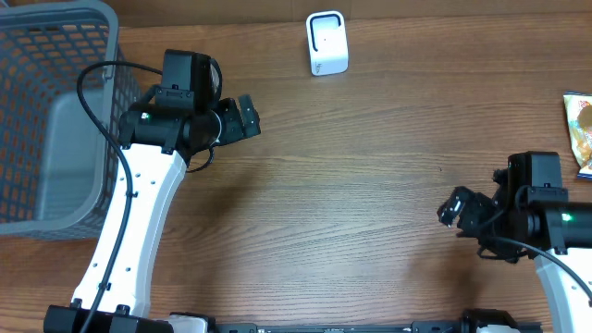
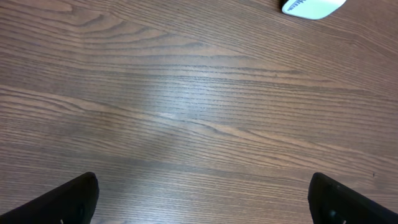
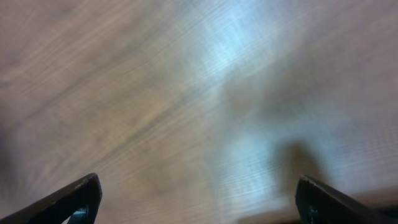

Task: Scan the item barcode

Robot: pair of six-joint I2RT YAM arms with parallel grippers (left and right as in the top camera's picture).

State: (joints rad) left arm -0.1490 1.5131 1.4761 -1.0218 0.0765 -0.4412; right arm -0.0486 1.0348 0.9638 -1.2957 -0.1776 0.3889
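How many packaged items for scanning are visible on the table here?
1. A snack packet lies at the right edge of the table, partly cut off by the overhead view. More could be out of frame or hidden inside the grey basket.

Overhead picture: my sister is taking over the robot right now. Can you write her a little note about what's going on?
Left gripper: open, empty, over bare table beside the gray basket.
Right gripper: open, empty, over the table, short of the snack packet.
Things: the snack packet lies at the table's right edge; the white scanner stands at the far side, near the middle.
Done: nothing, the packet is untouched.
Left: pick up the packet, probably with the nearer right arm, and show its barcode to the scanner.
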